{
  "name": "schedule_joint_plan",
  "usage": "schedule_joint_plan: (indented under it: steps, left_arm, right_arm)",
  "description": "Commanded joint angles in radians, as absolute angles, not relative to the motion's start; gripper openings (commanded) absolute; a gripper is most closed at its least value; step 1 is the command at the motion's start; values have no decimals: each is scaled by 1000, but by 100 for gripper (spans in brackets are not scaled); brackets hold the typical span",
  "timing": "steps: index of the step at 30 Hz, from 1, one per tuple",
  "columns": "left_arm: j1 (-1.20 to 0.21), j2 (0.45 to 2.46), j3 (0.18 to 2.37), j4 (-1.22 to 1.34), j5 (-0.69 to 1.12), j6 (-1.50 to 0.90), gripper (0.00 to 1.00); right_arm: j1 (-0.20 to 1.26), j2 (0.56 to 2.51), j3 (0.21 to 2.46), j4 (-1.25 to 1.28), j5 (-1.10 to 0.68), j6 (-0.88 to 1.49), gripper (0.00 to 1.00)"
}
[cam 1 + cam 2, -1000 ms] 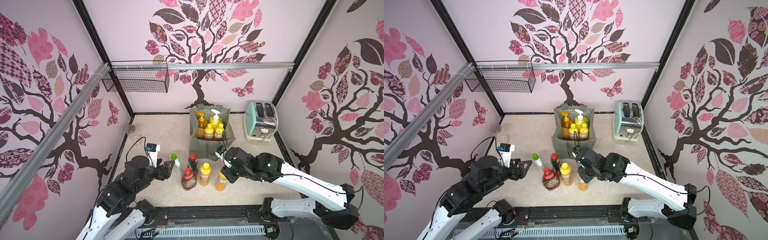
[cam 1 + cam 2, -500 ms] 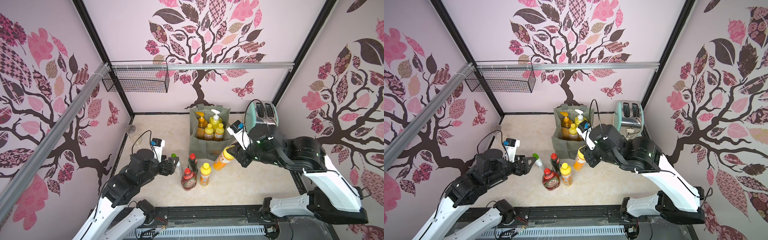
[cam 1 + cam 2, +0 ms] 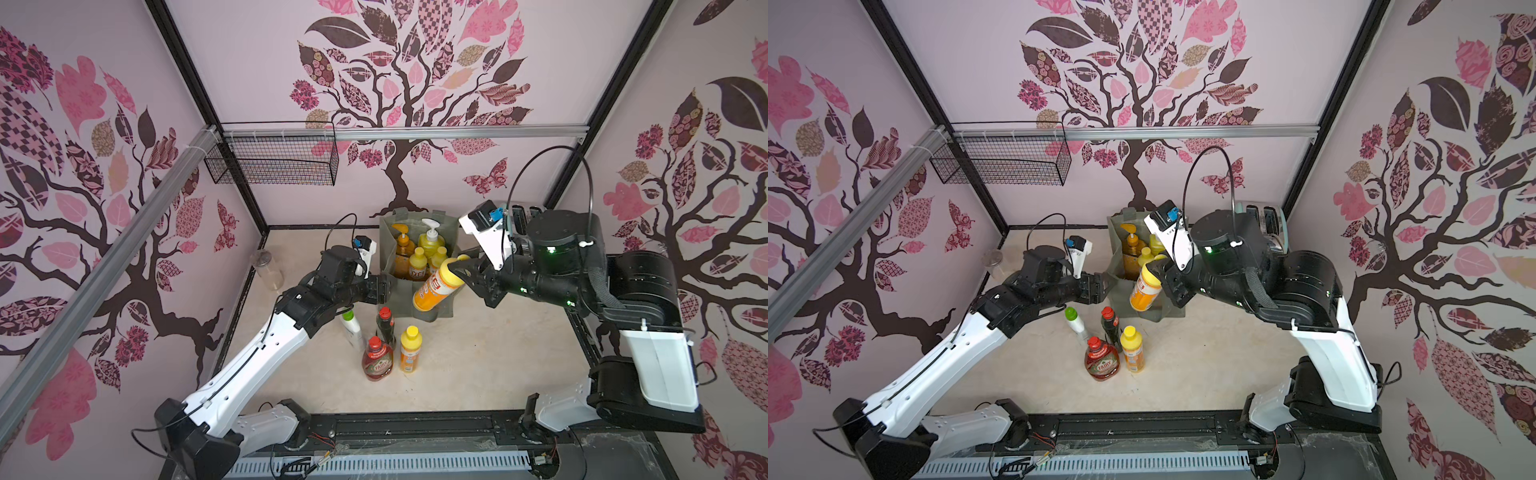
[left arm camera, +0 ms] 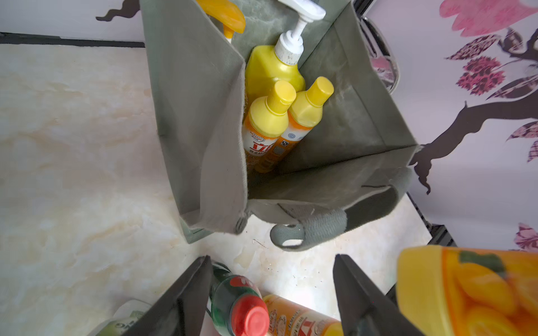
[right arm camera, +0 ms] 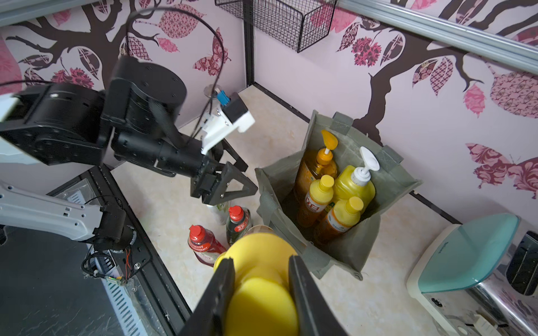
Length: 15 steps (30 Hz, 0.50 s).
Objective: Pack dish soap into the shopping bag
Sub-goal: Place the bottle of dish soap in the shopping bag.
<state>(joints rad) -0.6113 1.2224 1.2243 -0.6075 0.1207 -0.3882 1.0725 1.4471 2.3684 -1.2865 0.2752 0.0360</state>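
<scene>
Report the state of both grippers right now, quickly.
Left gripper: open, holding nothing.
Right gripper: closed on a small orange bottle, gripped near its yellow cap.

Enclosure check: three pale pink walls [image 3: 266, 62], each with a dark tree decal [image 3: 395, 183] carrying pink and patterned leaves. Black frame posts [image 3: 195, 95] stand in the 11 and 1 o'clock corners. An aluminium rail [image 3: 457, 133] crosses the back wall, and a second rail [image 3: 104, 272] runs down the 9 o'clock side. Black wire basket [image 3: 274, 162] hung at 11 o'clock. The floor is a cream marble-look tabletop [image 3: 498, 365]. Teal-and-chrome toaster [image 3: 1262, 216] at 1 o'clock, clear jar [image 3: 269, 270] at 10 o'clock beside the wall. Light even, shadows soft.
</scene>
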Motion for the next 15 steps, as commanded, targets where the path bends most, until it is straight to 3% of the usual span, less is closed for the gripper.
schedule_joint_plan:
  steps: [1, 6, 15]
  left_arm:
    - [-614, 1243, 1246, -559, 121, -370, 59]
    - [-615, 1251, 1220, -547, 132, -367, 39]
    - [-616, 1221, 1131, -516, 143, -381, 30]
  right_arm:
    - [1075, 1423, 2416, -1064, 360, -27, 0]
    - [1035, 1509, 2549, -1047, 393, -90, 0]
    - [877, 1591, 2494, -925, 278, -125, 0]
